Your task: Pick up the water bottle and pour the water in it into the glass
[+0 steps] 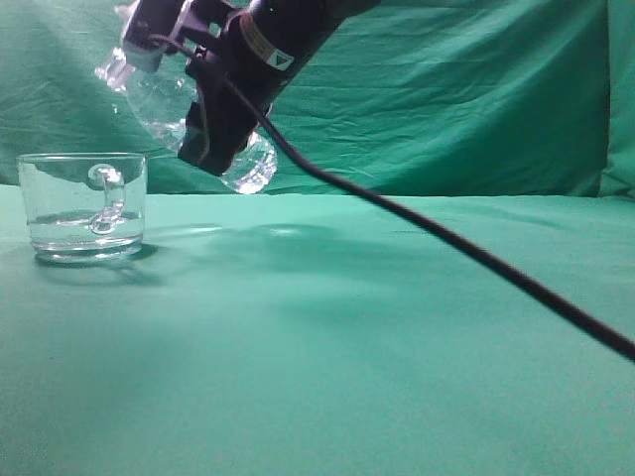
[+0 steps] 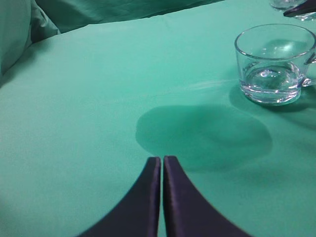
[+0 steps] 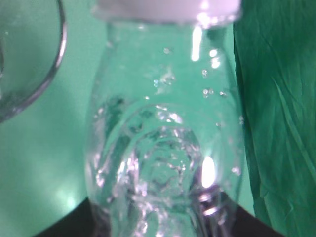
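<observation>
Glass (image 1: pixel 82 206): stands upright at the far left of the exterior view on the green surface (image 1: pixel 327 347), its looped handle turned toward the camera. In the left wrist view it (image 2: pixel 274 63) sits at the upper right, rim open upward.
Water (image 1: pixel 84 234): a shallow clear layer lies in the bottom of the glass, seen also in the left wrist view (image 2: pixel 272 81). Droplets cling inside the bottle wall in the right wrist view; whether any liquid is left pooled in the bottle cannot be told.
Left gripper (image 2: pixel 161 160): jaws pressed together with only a hairline slit between them, holding nothing, hovering over bare cloth well apart from the glass.
Water bottle (image 1: pixel 159 99): held in the air, tilted, above and just right of the glass. Its neck points up-left and its base points down-right. In the right wrist view the bottle (image 3: pixel 165 143) fills the frame, with the glass rim at the upper left.
Right gripper (image 1: pixel 213 109): jaws clamped around the bottle's body, dark fingers crossing it in the exterior view.
Cable (image 1: pixel 446 243): a black lead runs from the right arm down to the right edge.
Backdrop (image 1: pixel 446 89): wrinkled green cloth behind the surface.
</observation>
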`<state>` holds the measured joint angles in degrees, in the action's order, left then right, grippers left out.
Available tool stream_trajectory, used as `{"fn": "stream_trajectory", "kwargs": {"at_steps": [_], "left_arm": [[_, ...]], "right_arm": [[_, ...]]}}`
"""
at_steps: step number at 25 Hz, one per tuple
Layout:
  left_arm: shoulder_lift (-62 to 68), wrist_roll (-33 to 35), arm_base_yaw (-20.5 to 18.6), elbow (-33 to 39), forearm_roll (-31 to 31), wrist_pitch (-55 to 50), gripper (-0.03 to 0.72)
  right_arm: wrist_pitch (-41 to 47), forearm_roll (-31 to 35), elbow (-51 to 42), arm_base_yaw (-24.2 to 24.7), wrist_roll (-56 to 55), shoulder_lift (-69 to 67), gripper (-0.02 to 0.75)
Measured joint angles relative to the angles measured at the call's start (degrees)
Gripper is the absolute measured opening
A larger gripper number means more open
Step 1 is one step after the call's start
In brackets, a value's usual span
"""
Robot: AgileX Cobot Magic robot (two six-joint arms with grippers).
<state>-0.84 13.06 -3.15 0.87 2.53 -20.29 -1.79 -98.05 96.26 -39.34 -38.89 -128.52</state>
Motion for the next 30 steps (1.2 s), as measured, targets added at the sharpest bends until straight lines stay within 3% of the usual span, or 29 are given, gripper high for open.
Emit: {"fn": "stream_trajectory", "kwargs": {"at_steps": [2, 3, 9, 12, 20, 30], "left_arm": [[0.0, 0.0, 0.0, 0.0, 0.0, 0.0, 0.000], [0.0, 0.0, 0.0, 0.0, 0.0, 0.0, 0.000], [0.0, 0.0, 0.0, 0.0, 0.0, 0.0, 0.000], [0.0, 0.0, 0.0, 0.0, 0.0, 0.0, 0.000], [0.0, 0.0, 0.0, 0.0, 0.0, 0.0, 0.000], [0.0, 0.0, 0.0, 0.0, 0.0, 0.0, 0.000]], "right_arm": [[0.1, 0.0, 0.0, 0.0, -8.1, 1.4, 0.290], [0.4, 0.0, 0.0, 0.0, -11.6, 2.0, 0.250], [5.5, 0.5, 0.0, 0.7, -36.3, 7.0, 0.267], [7.0, 1.0, 0.0, 1.5, -43.0, 9.2, 0.267], [7.5, 1.5, -5.9, 3.5, -51.8, 19.2, 0.267], [6.7, 0.7, -29.1, 9.3, -55.1, 33.6, 0.267]]}}
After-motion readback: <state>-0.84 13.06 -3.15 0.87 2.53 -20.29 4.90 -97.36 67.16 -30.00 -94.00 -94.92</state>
